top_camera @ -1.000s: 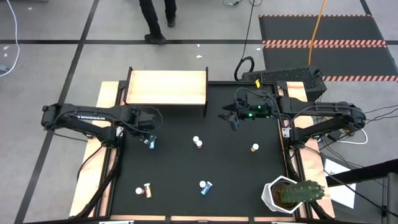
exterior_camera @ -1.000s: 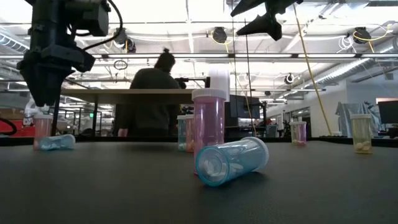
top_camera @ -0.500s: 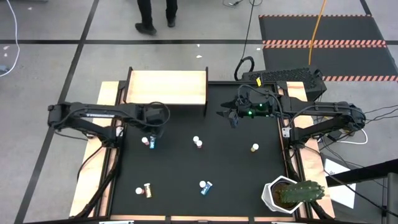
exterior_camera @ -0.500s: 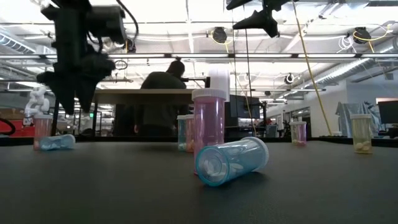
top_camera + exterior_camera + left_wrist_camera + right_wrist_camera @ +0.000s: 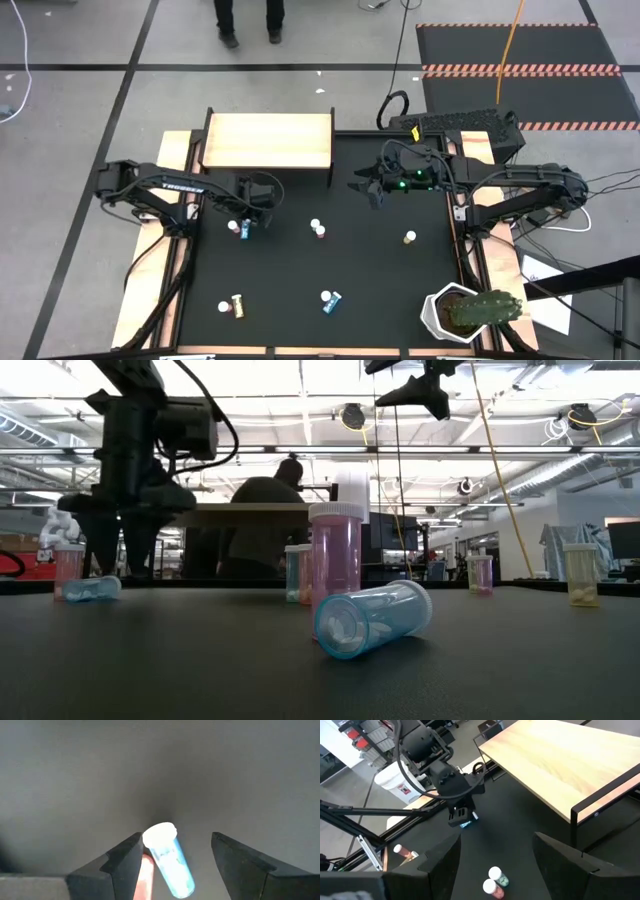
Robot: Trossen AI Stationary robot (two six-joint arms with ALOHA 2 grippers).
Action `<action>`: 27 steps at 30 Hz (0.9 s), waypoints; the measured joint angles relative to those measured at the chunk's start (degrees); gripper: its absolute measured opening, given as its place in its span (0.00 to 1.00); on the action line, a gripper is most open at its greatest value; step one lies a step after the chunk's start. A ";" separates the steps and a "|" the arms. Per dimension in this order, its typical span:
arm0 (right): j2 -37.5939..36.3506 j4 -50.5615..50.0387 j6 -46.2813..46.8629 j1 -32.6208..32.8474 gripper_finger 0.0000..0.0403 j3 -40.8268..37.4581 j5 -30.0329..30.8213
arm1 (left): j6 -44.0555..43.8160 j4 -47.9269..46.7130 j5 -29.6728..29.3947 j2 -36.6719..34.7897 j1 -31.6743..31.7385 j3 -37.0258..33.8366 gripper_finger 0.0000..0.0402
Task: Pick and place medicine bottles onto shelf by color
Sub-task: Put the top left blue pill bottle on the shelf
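Observation:
A blue medicine bottle [image 5: 169, 860] lies on its side on the black mat, white cap toward the far side. A red bottle [image 5: 146, 881] stands right beside it. My left gripper [image 5: 176, 840] is open and low over the blue bottle, one finger on either side of it; it also shows in the high view [image 5: 246, 222] and the low view [image 5: 120, 565]. My right gripper [image 5: 372, 190] is open and empty, high above the mat's far right part. The pale-wood shelf [image 5: 268, 140] stands at the far edge, its top bare.
A blue and red pair [image 5: 317, 229] stands mid-mat. A yellow bottle [image 5: 409, 238] stands to the right. A blue bottle [image 5: 330, 300] and a tan bottle [image 5: 234, 306] lie near the front. A potted cactus [image 5: 468, 312] sits at the near right corner. A person stands beyond the table.
My left gripper has gone toward the table's right edge and down, and now stands over the lying blue bottle. The bottles have stayed where they were.

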 joint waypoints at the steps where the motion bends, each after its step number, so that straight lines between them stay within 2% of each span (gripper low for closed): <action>1: 0.00 -0.06 -0.03 0.00 0.60 0.00 0.01 | 0.00 0.63 0.02 0.63 -0.04 0.00 0.59; 15: 0.00 -0.55 -0.74 0.04 0.60 0.00 -0.08 | -1.51 0.41 0.15 2.24 -0.41 -0.04 0.58; 27: 0.00 -1.03 -1.05 0.04 0.60 0.00 -0.14 | 0.36 2.12 -0.30 2.59 -1.27 -0.07 0.39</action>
